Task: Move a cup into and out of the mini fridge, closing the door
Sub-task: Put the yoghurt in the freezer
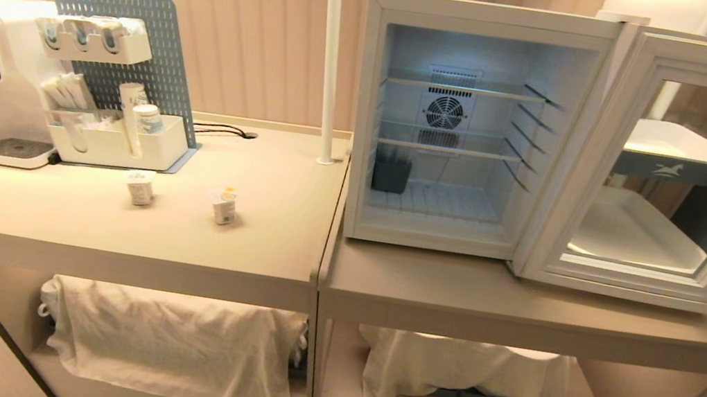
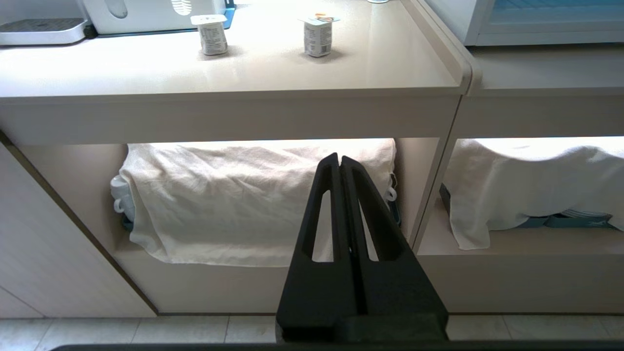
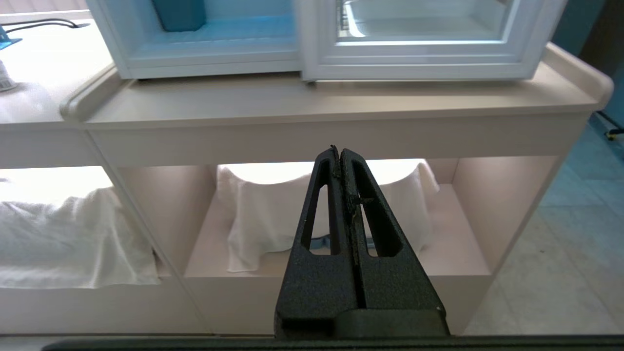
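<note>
I see the mini fridge (image 1: 476, 126) on the right counter (image 1: 520, 300), its door (image 1: 680, 170) swung out at three o'clock. At nine o'clock of it, two cups (image 1: 140, 186) (image 1: 224, 205) stand side by side, the organizer (image 1: 116, 142) behind them at twelve.

mini fridge (image 1: 492, 23): white, counter | door (image 1: 696, 60): open | 2 cups (image 1: 140, 186): counter

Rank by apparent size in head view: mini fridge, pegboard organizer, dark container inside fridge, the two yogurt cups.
1. mini fridge
2. pegboard organizer
3. dark container
4. two yogurt cups, alike, no ranking between them.
</note>
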